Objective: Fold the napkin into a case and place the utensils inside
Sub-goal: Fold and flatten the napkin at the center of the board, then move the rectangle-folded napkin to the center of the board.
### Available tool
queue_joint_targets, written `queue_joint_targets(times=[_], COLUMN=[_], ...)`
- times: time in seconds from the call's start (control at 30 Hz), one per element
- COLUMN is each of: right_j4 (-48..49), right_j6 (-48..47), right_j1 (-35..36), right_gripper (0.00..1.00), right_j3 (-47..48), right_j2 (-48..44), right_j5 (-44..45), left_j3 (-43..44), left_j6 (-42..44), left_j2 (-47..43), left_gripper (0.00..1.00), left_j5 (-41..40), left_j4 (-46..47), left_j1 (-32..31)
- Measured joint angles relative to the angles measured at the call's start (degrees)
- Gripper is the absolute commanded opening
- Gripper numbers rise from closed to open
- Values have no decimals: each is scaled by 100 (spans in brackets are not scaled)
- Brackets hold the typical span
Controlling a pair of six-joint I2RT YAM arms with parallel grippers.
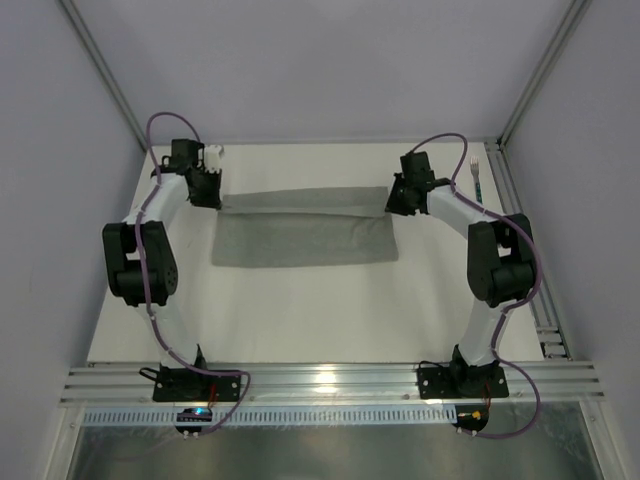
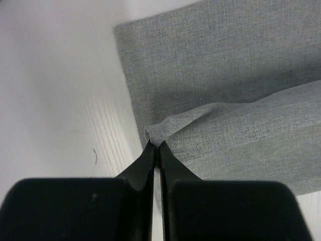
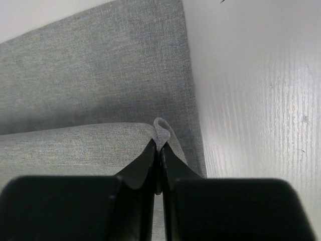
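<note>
Bench (image 1: 300,310): white, matt, faintly grained. Enclosed by pale lilac walls (image 1: 320,60) with aluminium posts (image 1: 540,70) at the far corners. A slotted rail (image 1: 330,381) runs along the near edge and carries both arm bases.

Napkin (image 1: 300,240): grey cloth, one piece. It lies between the two end effectors and spreads nearward from them. Its near part is being doubled over toward the far edge.

Left end effector (image 2: 156,145): closed, pinching the napkin's near-left corner, with a small pucker of cloth at the tips.

Right end effector (image 3: 158,145): closed, pinching the near-right corner in the same way.

Fork (image 1: 477,177): lies outboard of the right end effector and slightly beyond it, well apart from the napkin.

Knife: not made out. A small white object (image 1: 214,152) sits just beyond the left end effector, too small to identify.

Progress, as judged: early. The first fold is in hand and no case is formed. Left to do: lay this fold flat, complete the remaining folds into a pouch, then collect the utensils and put them inside.
</note>
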Motion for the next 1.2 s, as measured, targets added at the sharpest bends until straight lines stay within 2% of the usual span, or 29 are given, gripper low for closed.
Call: queue_joint_targets(times=[0.03, 0.07, 0.1, 0.13, 0.2, 0.23, 0.4, 0.5, 0.57, 0.7, 0.87, 0.97, 1.0, 1.07, 1.1, 1.17, 1.2], right_j4=[-9, -20, -17, -15, -15, -50, -553, -531, -474, -444, -138, -2, 105, 299, 356, 431, 474], right_j6=[26, 44, 98, 72, 61, 57, -203, -424, -544, -702, -715, -697, -706, -713, -697, -682, -673], right_j1=[-11, -28, -61, -107, -181, -221, -352, -382, -389, -387, -227, -114, -109, -105, -105, -107, -114], right_gripper=[22, 42, 52, 58, 69, 71, 71, 75, 76, 76, 75, 64, 54, 41, 28, 16, 12], right_j3=[68, 162, 267, 389, 588, 713, 1576, 1235, 481, -789, -1631, -2026, -2044, -2142, -2236, -2341, -2387], right_j2=[33, 98, 170, 275, 468, 581, 1010, 575, -98, -1259, -1246, -1067, -1099, -1088, -1084, -1102, -1102], right_j5=[4, 28, 46, 72, 96, 111, 186, 232, 214, -195, -745, -981, -1045, -1134, -1174, -1237, -1279], left_j3=[24, 61, 105, 166, 319, 428, 1097, 1193, 815, -588, -1602, -1856, -1864, -1864, -1862, -1862, -1862], left_j6=[-7, 0, 13, 28, 15, 9, -87, -85, -68, 116, 291, 345, 348, 350, 352, 352, 341], left_j2=[24, 57, 92, 142, 258, 326, 496, 238, -153, -1266, -1237, -914, -831, -721, -680, -603, -555], left_gripper=[8, 14, 24, 53, 79, 99, 99, 99, 98, 94, 92, 86, 81, 69, 57, 44, 28], left_j5=[11, 0, -15, -22, -61, -81, -245, -282, -210, -35, 17, 66, 81, 96, 96, 103, 125], left_j4=[20, 28, 37, 59, 61, 46, -173, -426, -507, -907, -1248, -1355, -1375, -1353, -1344, -1316, -1290], left_j1=[0, 0, 2, 15, 31, 35, 42, 70, 122, 256, 264, 264, 264, 264, 264, 264, 264])
